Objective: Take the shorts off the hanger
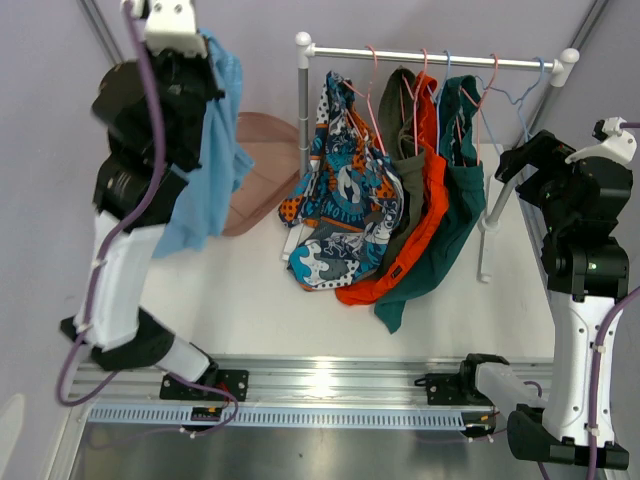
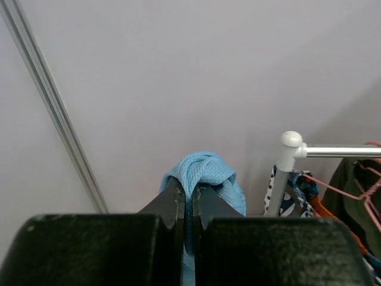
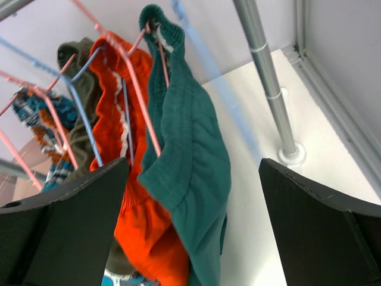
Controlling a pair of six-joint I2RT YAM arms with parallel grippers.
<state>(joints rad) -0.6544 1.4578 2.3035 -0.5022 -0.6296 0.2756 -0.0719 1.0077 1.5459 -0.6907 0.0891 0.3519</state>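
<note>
My left gripper is raised high at the far left, shut on the light blue shorts, which hang free, away from the rack. In the left wrist view the cloth bunches between the closed jaws of that gripper. On hangers under the white rail hang the printed shorts, olive shorts, orange shorts and dark teal shorts. My right gripper is open just right of the teal pair. In the right wrist view, the right gripper frames the teal shorts without touching them.
An empty blue hanger hangs at the rail's right end. A pinkish-brown basket lies behind the rack's left post. The right post stands on the white table close to my right arm.
</note>
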